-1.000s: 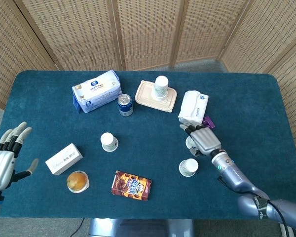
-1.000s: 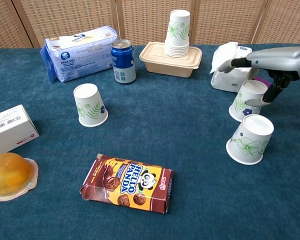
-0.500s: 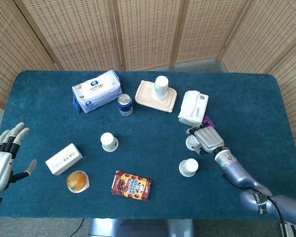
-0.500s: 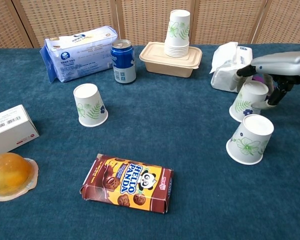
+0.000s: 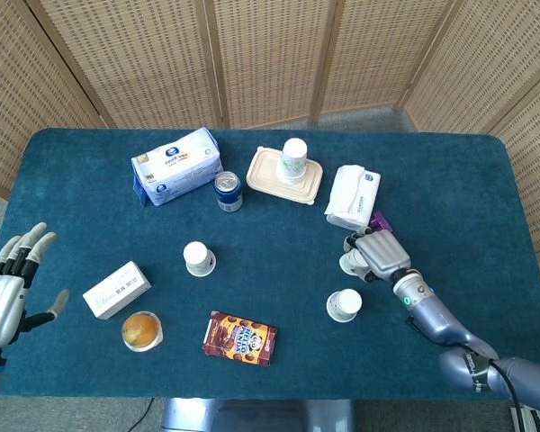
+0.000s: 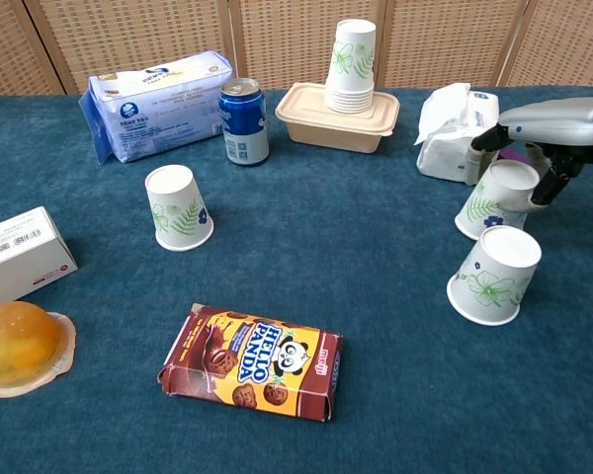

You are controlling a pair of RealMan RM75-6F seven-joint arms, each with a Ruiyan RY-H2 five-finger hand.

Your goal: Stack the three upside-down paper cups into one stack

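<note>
Three upside-down paper cups stand on the blue table. One cup (image 5: pixel 199 258) (image 6: pixel 178 207) is alone at the centre left. The other two stand close together at the right: a far cup (image 5: pixel 349 263) (image 6: pixel 492 202) and a near cup (image 5: pixel 344 305) (image 6: pixel 494 276). My right hand (image 5: pixel 379 254) (image 6: pixel 551 124) is over the far right cup and grips its top, with the thumb on its near right side and fingers on its far left. That cup rests on the cloth. My left hand (image 5: pixel 4 301) hovers off the table's left edge with spread fingers, holding nothing.
A stack of cups (image 5: pixel 293 160) (image 6: pixel 354 67) stands on a beige lidded container (image 5: pixel 268 180) (image 6: pixel 306 118) at the back. Nearby are a soda can (image 6: pixel 244 120), a blue tissue pack (image 6: pixel 158 91) and a white tissue pack (image 6: pixel 450 128). At the front lie a white box (image 6: pixel 15 255), an orange jelly cup (image 6: pixel 15 346) and a Hello Panda box (image 6: pixel 252 360).
My right hand drew back to the right over the far right cup, and its fingers closed in on the cup's left side. The cup shifted slightly right. The left hand barely moved.
</note>
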